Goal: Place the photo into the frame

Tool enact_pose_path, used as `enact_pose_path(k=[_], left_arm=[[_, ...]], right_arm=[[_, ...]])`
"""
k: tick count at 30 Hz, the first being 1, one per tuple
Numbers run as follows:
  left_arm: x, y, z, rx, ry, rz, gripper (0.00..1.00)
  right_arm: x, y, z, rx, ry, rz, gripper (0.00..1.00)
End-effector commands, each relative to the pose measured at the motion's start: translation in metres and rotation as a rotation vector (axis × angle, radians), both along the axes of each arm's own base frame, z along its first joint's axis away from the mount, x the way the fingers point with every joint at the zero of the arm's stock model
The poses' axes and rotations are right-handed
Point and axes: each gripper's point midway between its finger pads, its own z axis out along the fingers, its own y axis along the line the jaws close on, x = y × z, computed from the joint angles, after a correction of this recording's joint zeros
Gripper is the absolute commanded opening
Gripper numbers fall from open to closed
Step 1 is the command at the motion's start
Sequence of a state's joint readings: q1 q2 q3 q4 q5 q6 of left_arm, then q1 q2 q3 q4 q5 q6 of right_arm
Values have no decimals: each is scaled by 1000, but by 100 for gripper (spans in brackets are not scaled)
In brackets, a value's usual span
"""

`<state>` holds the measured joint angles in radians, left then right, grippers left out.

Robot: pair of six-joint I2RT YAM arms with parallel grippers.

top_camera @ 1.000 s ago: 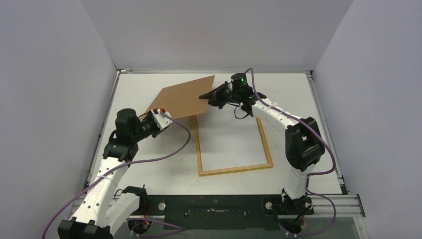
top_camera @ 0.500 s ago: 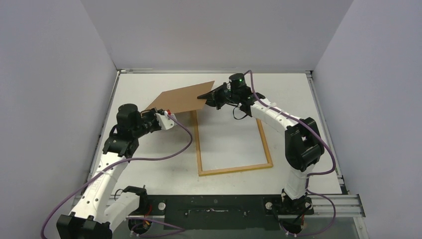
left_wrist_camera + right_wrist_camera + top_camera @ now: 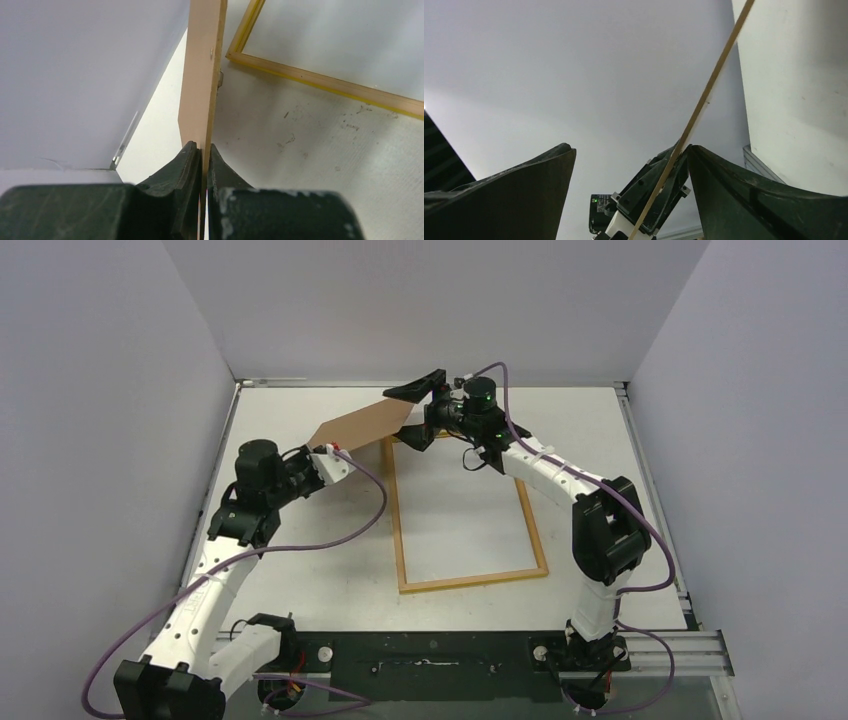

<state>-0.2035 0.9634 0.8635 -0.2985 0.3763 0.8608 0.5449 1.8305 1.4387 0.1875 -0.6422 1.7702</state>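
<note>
My left gripper (image 3: 204, 155) is shut on the near edge of a plain brown backing board (image 3: 202, 75), which it holds off the table and tilted. From above, the board (image 3: 360, 425) spans from the left gripper (image 3: 335, 452) to the right gripper (image 3: 412, 412). The right gripper (image 3: 629, 150) stands open around the board's far corner, and the board's thin edge (image 3: 704, 100) runs close by one finger. The frame (image 3: 470, 580) lies flat mid-table, light-wood side up; a yellow edge of this frame (image 3: 320, 85) shows in the left wrist view. The photo is out of view.
Grey walls (image 3: 120, 390) close in the table on the left, back and right. A metal rail (image 3: 660, 645) runs along the near edge by the arm bases. The frame's far left corner lies under the raised board.
The right gripper has opened and let go of the board's far corner. The left gripper has closed on the board's near edge. The board now looks narrower from above, more edge-on.
</note>
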Motion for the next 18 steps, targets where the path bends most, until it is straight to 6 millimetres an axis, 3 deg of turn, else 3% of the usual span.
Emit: enact_pose_path(k=[1, 4, 7, 13, 18], left_arm=[[-6, 5, -11, -137, 149, 129, 0], [-5, 6, -10, -200, 174, 181, 0], [1, 9, -3, -280, 203, 251, 0], [17, 9, 28, -446, 221, 294, 0], [28, 16, 60, -546, 212, 272, 0]], right_arm=[[4, -9, 87, 166, -255, -14, 86], [2, -14, 123, 232, -397, -14, 87], [-4, -19, 142, 205, -490, -11, 87], [-9, -46, 158, 130, -659, -64, 87], [-12, -63, 151, -72, -798, -81, 87]])
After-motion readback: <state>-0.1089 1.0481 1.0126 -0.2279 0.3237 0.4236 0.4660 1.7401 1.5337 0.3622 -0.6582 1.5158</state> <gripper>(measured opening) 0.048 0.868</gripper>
